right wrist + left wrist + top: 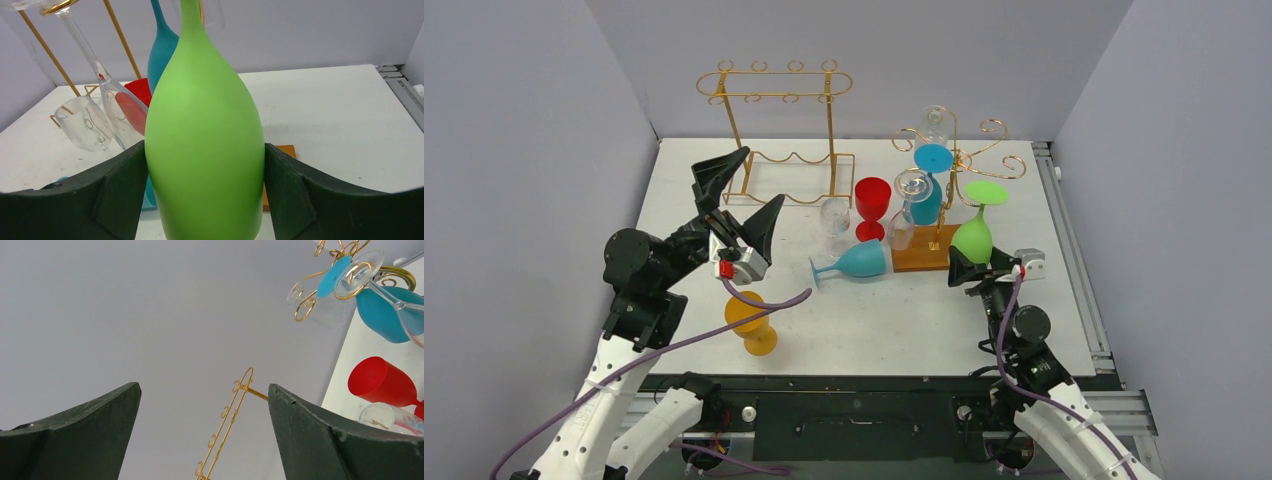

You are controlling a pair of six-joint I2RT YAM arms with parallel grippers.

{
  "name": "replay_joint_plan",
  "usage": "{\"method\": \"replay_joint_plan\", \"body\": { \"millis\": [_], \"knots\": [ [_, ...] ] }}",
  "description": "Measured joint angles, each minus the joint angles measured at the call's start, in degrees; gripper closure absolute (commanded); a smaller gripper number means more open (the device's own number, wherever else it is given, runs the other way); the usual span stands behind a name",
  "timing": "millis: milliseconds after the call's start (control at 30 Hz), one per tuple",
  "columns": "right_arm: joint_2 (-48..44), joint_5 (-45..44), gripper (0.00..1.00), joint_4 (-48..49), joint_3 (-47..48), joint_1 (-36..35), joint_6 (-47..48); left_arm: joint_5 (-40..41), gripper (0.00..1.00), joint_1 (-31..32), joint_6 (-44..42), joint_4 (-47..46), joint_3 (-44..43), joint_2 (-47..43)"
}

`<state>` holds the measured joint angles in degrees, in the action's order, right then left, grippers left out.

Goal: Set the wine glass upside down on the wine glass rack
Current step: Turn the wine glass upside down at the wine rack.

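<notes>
**A:** Right arm status?

**B:** My right gripper (974, 268) has the green wine glass (205, 125). Jaws are wide apart but pressed onto the bowl, with a finger flat against each side in the wrist view.

**A:** Orientation?

**B:** Long axis near vertical, leaning a little. The foot (987, 192) is up and the mouth is down, so it's already inverted. I'm gripping low on the bowl and the stem runs up and away from me.

**A:** Where is it relative to the rack?

**B:** Right beside the wine glass rack (954, 150), on its right, just off the wooden base (921, 255). The foot is level with a gold arm (1004, 168) and touching or nearly touching it. I can't tell from above whether the stem is in the hook.

**A:** So what decides the next move?

**B:** Whether the foot is on top of that arm. If it's seated, I'd just let go and back out toward my base. If not, it needs a small nudge toward the rack.

**A:** Left arm?

**B:** My left gripper (762, 178) is raised over the left of the table, jaws fully apart and empty. It's well away from the glass, so this one is for the right arm.

**A:** Risks?

**B:** The teal glass (929, 200) and a clear glass (912, 190) hang close on the rack's left. Pushing too far that way could knock them.
</notes>
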<state>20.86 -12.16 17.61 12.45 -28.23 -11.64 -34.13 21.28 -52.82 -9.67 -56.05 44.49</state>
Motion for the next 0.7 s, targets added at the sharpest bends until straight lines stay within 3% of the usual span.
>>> {"method": "replay_joint_plan", "body": {
  "millis": [133, 700],
  "knots": [
    [0.87, -1.6, 0.24, 1.75, -0.37, -0.07, -1.75, 0.0, 0.04, 0.0, -0.22, 0.0, 0.09, 0.0],
    [5.2, -9.01, 0.21, 3.85, -0.37, -6.73, -11.93, -0.37, 0.04, 0.0, -0.31, 0.02, 0.09, 1.33]
  ]
}}
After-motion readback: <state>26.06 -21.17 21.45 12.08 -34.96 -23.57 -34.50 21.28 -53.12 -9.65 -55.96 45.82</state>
